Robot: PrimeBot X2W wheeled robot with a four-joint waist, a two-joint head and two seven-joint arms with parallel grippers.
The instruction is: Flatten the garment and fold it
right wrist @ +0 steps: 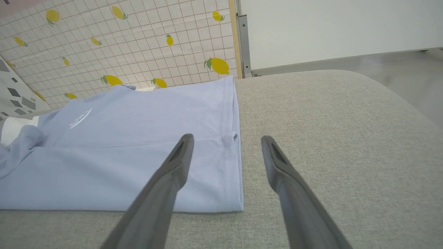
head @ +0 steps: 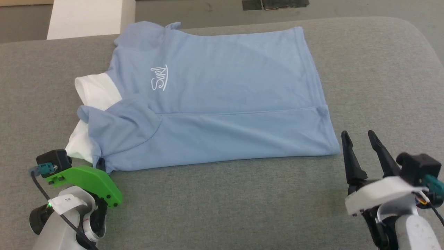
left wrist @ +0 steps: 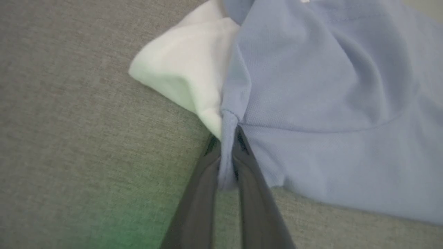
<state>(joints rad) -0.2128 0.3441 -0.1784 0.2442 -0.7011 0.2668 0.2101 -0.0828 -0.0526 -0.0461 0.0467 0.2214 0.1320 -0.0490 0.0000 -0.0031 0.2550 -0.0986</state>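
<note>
Left end effector clamps the light blue knit polo shirt, whose white collar lies half covered. Right end effector gapes.

The garment is light blue, its chest logo white script, and its collar white beside the left gripper, whose fingers are dark grey under a bright green mount. The right gripper is dark too, on a white mount. The padded surface beneath both is woven grey. Beyond the right gripper's tips, a white sheet carries a thin grid and yellow lemons with green leaves.
</note>
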